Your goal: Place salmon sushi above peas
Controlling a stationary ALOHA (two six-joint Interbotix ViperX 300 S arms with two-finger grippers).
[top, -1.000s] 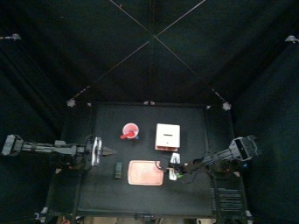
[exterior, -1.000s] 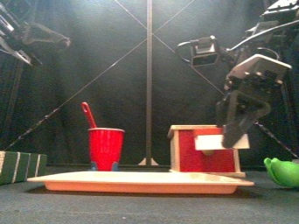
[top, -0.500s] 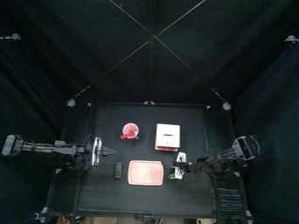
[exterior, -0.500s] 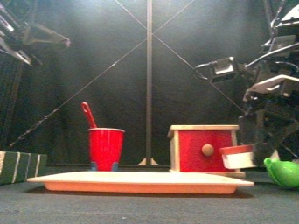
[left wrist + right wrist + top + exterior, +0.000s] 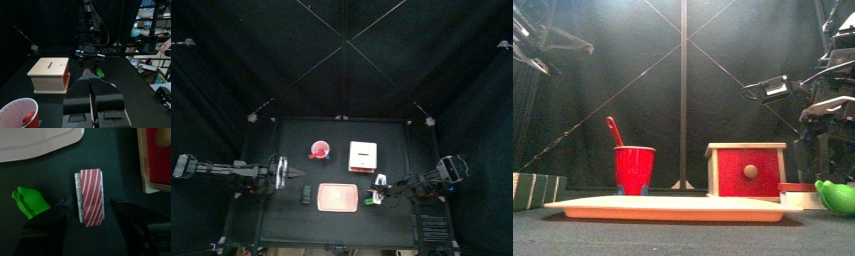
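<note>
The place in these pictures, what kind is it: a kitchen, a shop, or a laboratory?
Most likely a robot test cell in a laboratory. A small black table stands inside black curtains, with toys on it: a pink tray, salmon sushi and peas. Metal shelving shows past the curtains.

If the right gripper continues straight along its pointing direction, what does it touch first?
Most likely the salmon sushi, lying on the table between the open jaws of the right gripper. The peas lie just beside, outside one jaw.
</note>
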